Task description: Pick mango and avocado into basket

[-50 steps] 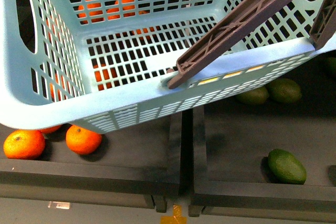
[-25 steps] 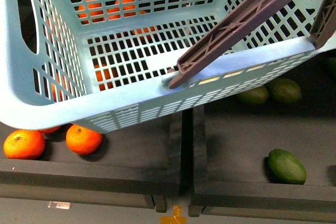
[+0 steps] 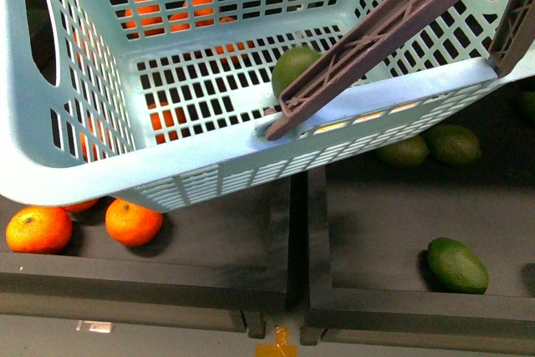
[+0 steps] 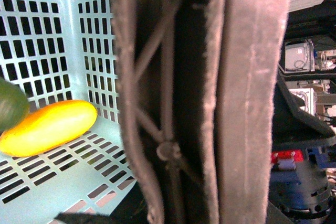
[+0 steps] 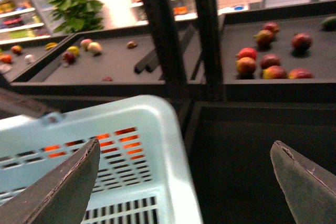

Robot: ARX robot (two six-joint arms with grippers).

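The light teal basket [image 3: 201,156] hangs tilted above the fruit bins and fills the upper front view. Its brown-grey handle [image 3: 376,39] crosses the near rim. An avocado [image 3: 294,68] lies inside the basket behind the handle. In the left wrist view the yellow mango [image 4: 47,127] lies on the basket floor [image 4: 79,177], with the avocado's edge [image 4: 10,108] beside it. My left gripper is shut on the basket handle [image 4: 210,98]; its jaws are hidden. My right gripper [image 5: 186,179] is open and empty above the basket rim [image 5: 157,129].
Oranges [image 3: 84,227] lie in the left black bin under the basket. More avocados [image 3: 456,264] lie in the right bin [image 3: 376,298]. The right wrist view shows red apples [image 5: 270,56] in a far bin and black posts [image 5: 205,30].
An avocado has appeared inside the basket behind the handle; it was not there in the earlier frames. The basket has barely moved.
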